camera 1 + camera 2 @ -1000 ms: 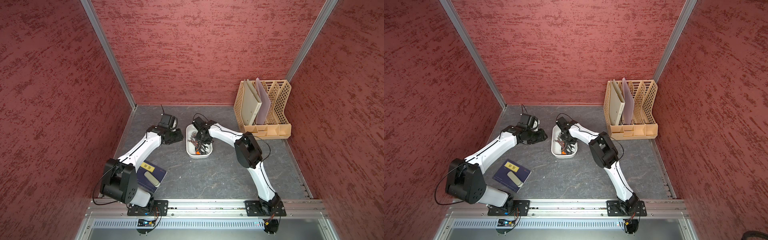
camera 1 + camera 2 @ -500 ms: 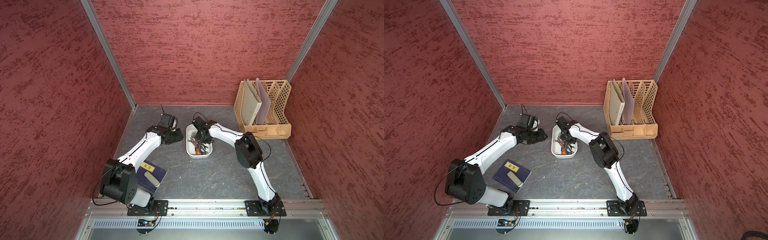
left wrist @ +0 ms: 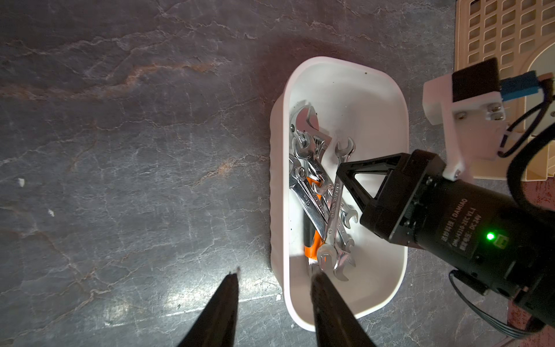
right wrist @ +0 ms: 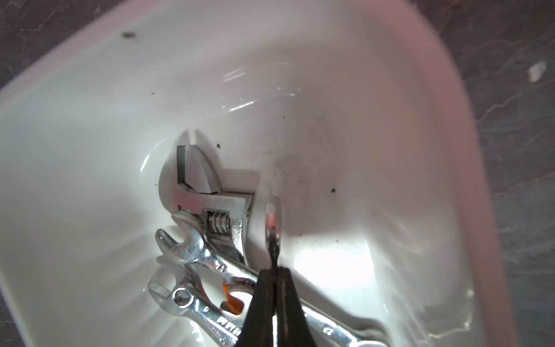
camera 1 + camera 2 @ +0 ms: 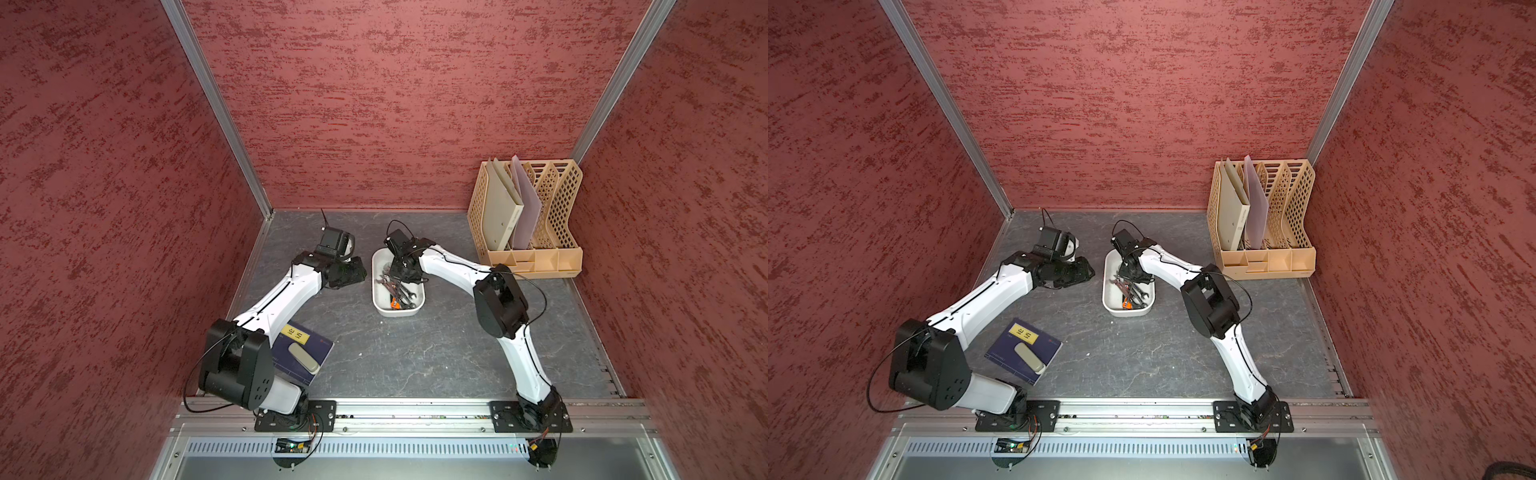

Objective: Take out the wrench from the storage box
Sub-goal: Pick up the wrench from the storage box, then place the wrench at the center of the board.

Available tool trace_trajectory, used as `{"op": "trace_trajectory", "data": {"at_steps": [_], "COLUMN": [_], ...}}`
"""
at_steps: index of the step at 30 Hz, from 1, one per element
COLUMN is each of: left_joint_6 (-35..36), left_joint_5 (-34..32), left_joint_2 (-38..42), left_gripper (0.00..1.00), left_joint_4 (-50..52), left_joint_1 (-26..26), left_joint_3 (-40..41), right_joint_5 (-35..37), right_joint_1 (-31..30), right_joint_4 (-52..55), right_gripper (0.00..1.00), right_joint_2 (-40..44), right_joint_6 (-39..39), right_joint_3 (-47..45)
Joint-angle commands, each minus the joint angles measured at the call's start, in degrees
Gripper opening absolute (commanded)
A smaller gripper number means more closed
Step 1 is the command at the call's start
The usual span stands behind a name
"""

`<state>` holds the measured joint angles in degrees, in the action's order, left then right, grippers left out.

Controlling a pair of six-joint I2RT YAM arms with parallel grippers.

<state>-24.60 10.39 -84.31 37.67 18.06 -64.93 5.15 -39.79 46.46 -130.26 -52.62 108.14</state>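
Observation:
The storage box [image 5: 398, 312] [image 5: 1128, 312] is a shallow white tub in the middle of the grey floor. It holds a pile of several silver wrenches. My right gripper [image 5: 400, 273] [image 5: 1132, 276] [image 3: 341, 171] reaches down into it. In the right wrist view the right gripper [image 4: 274, 270] is shut on the thin shaft of one wrench [image 4: 272, 219] [image 3: 338, 192], which stands edge-on. My left gripper [image 5: 360, 272] [image 3: 274, 275] is open beside the box's left wall [image 3: 274, 210]. Both of its fingers are over the floor.
An adjustable wrench [image 4: 207, 192] and an orange-handled tool [image 3: 312, 251] lie in the same pile. A tall beige lattice file rack [image 5: 528, 216] stands at the back right. A blue notebook [image 5: 305, 353] with a grey object on it lies by the left arm's base.
The right gripper's jaws have closed onto the wrench shaft inside the box. The right gripper has risen a little; the left arm has not visibly moved.

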Motion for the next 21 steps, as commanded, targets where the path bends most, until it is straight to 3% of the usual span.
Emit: {"op": "trace_trajectory", "data": {"at_steps": [1, 10, 15, 21], "left_joint_6": [1.0, 1.56, 1.27, 0.63], "left_joint_5": [-0.53, 0.03, 2.27, 3.32], "left_joint_2": [1.29, 2.48, 3.47, 5.15], "left_gripper": [0.44, 0.43, 0.43, 0.44], "left_joint_4": [-0.31, -1.08, -2.31, -3.26], "left_joint_1": [0.3, 0.29, 0.32, 1.31], "left_joint_3": [0.41, 0.17, 0.37, 0.16], "right_joint_5": [-1.31, -2.78, -4.59, -5.63], "right_joint_1": [-0.02, 0.22, 0.43, 0.49], "right_joint_4": [-0.85, -5.98, -11.81, -17.13], "right_gripper": [0.0, 0.0, 0.0, 0.0], "right_joint_2": [2.11, 7.92, 14.34, 25.33], "right_joint_6": [1.35, 10.66, 14.89, 15.54], "right_joint_3": [0.82, -0.43, -6.17, -19.29]}}
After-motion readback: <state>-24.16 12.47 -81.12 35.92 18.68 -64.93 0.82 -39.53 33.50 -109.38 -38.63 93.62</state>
